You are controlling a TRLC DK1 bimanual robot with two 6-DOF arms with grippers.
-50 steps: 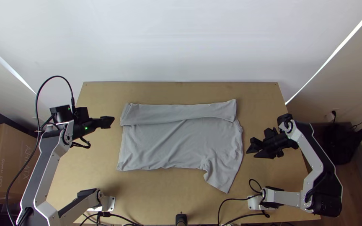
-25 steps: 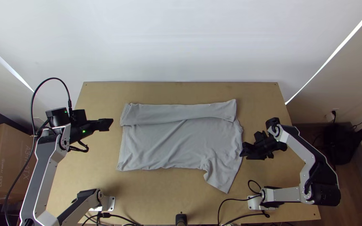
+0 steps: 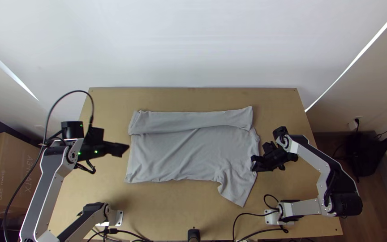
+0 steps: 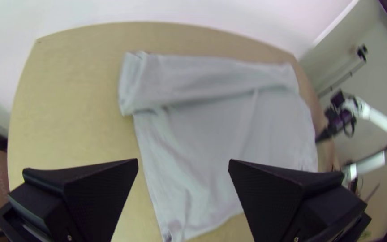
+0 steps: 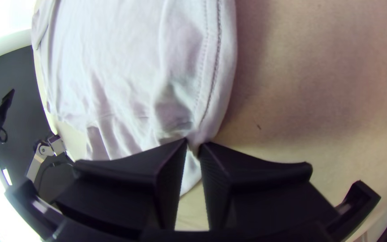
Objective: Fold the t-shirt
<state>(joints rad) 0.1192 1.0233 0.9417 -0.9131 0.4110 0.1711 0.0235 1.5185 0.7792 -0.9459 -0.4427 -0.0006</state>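
Inward from its earlier spot, the right gripper (image 3: 253, 164) has come onto the shirt's right edge — its fingertips now nearly together, with a fold of cloth pinched between them — while the left gripper (image 3: 126, 150), fingers wide apart, has shifted nearer the shirt's left side. On the middle of the wooden table (image 3: 166, 219), the grey t-shirt (image 3: 189, 154) lies spread, its far edge folded over in a long strip.
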